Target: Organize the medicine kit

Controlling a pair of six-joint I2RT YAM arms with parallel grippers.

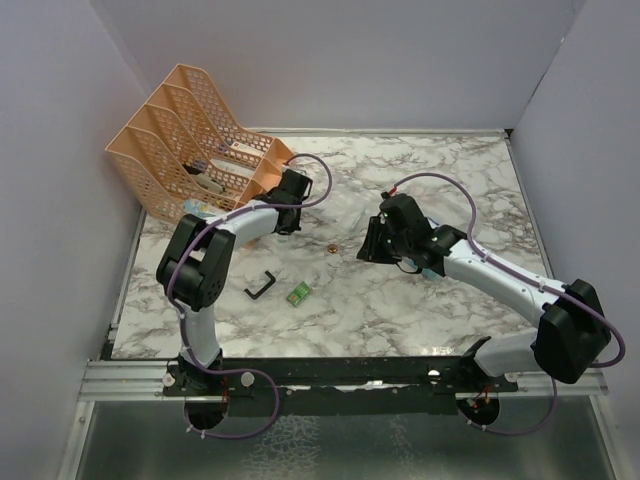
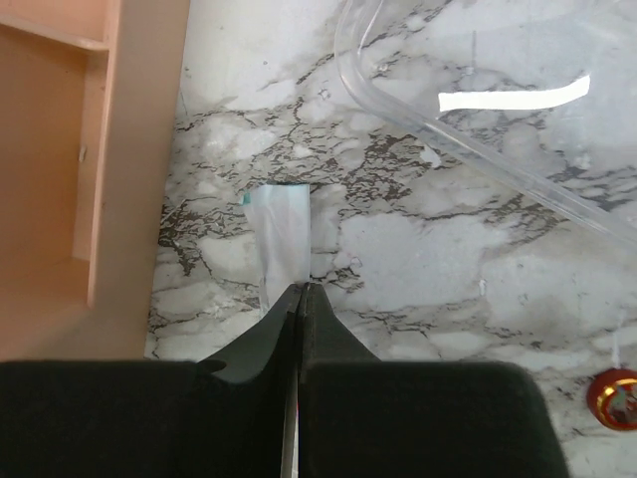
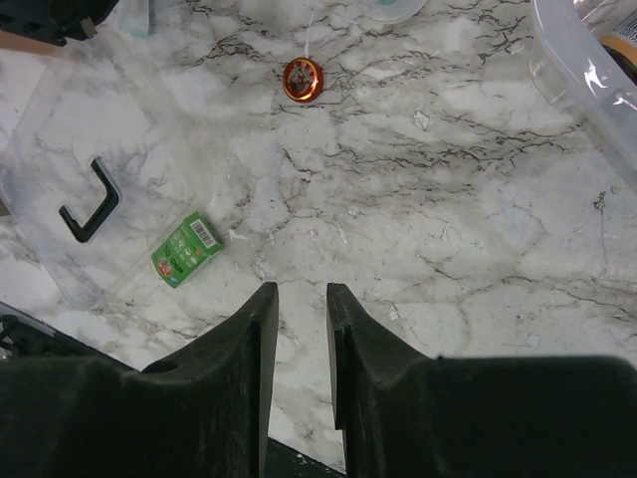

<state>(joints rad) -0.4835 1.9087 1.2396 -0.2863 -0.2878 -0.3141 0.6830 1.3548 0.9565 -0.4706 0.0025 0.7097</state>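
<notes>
My left gripper (image 2: 302, 289) is shut on the near end of a white sachet (image 2: 284, 234) with a teal edge. The sachet lies flat on the marble beside the orange rack (image 2: 90, 149). In the top view the left gripper (image 1: 290, 192) sits at the rack's (image 1: 190, 140) front corner. My right gripper (image 3: 302, 294) is open and empty, well above bare marble. In the top view it (image 1: 366, 250) is near mid-table. A small green box (image 3: 185, 248) lies to its left. A round red tin (image 3: 303, 79) lies ahead of it. A clear plastic box (image 2: 478, 119) lies right of the sachet.
A clear lid with a black handle (image 3: 88, 204) lies flat next to the green box; the handle (image 1: 262, 285), the box (image 1: 298, 294) and the tin (image 1: 333, 247) also show in the top view. The clear box's rim (image 3: 577, 70) is at the right wrist view's upper right. The rack holds small items.
</notes>
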